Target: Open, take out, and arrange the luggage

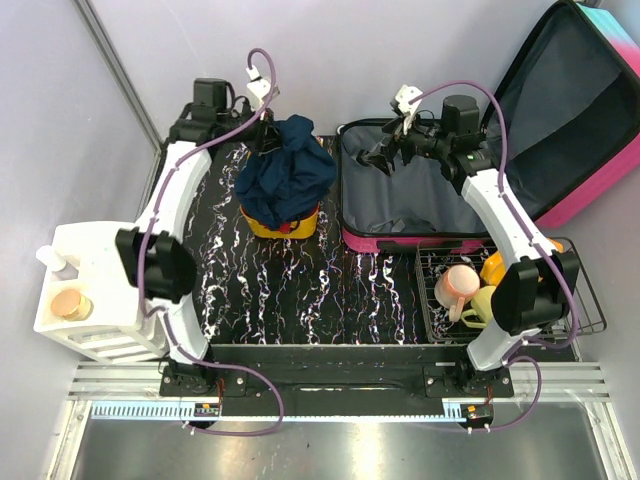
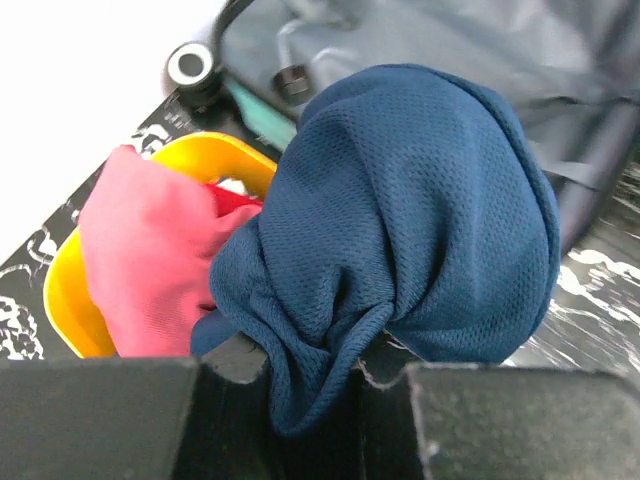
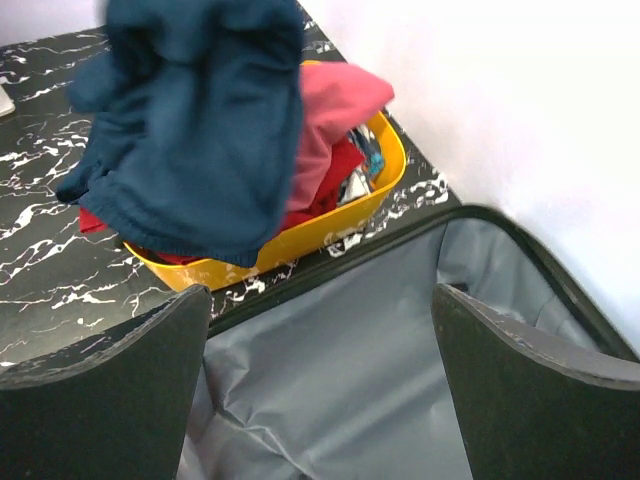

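Observation:
The luggage (image 1: pixel 400 200) lies open at the back right, its grey lining (image 3: pixel 340 380) showing and its lid (image 1: pixel 570 110) leaning against the wall. My left gripper (image 1: pixel 268 135) is shut on a navy blue garment (image 1: pixel 287 170), holding it over the yellow bin (image 1: pixel 282 226). In the left wrist view the navy cloth (image 2: pixel 400 210) bunches between my fingers above a pink garment (image 2: pixel 150 260) in the bin (image 2: pixel 70 300). My right gripper (image 1: pixel 383 157) is open and empty above the luggage's lower half, fingers (image 3: pixel 110 400) spread over the lining.
A black wire basket (image 1: pixel 570 320) at the front right holds a pink cup (image 1: pixel 458 283) and yellow items. A white organiser (image 1: pixel 80 300) with a bottle stands at the left. The black marbled table (image 1: pixel 300 290) lies between. Walls close in behind.

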Controlling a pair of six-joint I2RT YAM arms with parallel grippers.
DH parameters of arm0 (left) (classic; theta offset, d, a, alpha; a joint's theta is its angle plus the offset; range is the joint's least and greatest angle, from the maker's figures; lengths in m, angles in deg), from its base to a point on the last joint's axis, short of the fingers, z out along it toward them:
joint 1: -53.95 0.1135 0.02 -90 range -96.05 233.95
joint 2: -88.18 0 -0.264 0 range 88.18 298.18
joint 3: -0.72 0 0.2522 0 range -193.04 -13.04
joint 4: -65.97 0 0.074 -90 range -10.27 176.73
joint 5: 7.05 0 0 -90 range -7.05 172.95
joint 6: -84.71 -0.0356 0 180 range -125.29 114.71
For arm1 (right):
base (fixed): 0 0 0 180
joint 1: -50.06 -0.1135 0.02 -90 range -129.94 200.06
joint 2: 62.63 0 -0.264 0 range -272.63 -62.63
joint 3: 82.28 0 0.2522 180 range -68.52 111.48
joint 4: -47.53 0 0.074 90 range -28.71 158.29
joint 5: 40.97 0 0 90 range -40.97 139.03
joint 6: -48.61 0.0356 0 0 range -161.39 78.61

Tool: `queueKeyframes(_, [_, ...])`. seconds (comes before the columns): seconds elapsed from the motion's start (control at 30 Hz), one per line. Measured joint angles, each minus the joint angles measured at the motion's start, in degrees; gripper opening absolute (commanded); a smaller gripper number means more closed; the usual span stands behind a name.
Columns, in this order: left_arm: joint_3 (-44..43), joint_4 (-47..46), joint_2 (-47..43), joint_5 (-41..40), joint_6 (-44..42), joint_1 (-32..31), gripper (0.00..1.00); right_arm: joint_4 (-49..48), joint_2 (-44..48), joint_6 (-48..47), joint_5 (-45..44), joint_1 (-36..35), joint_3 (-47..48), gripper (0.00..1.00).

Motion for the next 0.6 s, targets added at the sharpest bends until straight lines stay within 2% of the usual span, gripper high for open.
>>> queueKeyframes(0.2, [-2.19, -9.55, 15.32, -9.20, 5.51, 1.36, 0.00, 2.21, -4.17, 3.93, -5.92, 0.15, 1.92, 1.00])
queueKeyframes(0.27, [-2.56, -11.69, 18.71, -10.93, 6.82, 1.66, 0.05, 3.63, -6.38, 6.12, -8.57, 0.33, 3.43, 1.00])
queueKeyframes(0.3, [-2.73, -12.68, 20.00, -11.76, 7.41, 1.81, 0.10, 4.07, -7.28, 7.32, -9.62, 0.39, 4.00, 1.00])
queueKeyframes(0.37, [-3.15, -14.21, 21.97, -13.16, 7.98, 1.90, 0.41, 5.03, -9.75, 10.16, -11.93, 0.55, 5.38, 1.00])
queueKeyframes(0.43, [-3.93, -14.97, 23.43, -14.51, 8.00, 1.88, 0.63, 5.35, -12.55, 13.07, -14.27, 0.66, 6.80, 1.00])
queueKeyframes(0.6, [-4.31, -15.76, 23.69, -17.18, 7.37, 1.84, 0.80, 6.05, -19.21, 18.51, -18.03, 0.90, 9.42, 1.00])
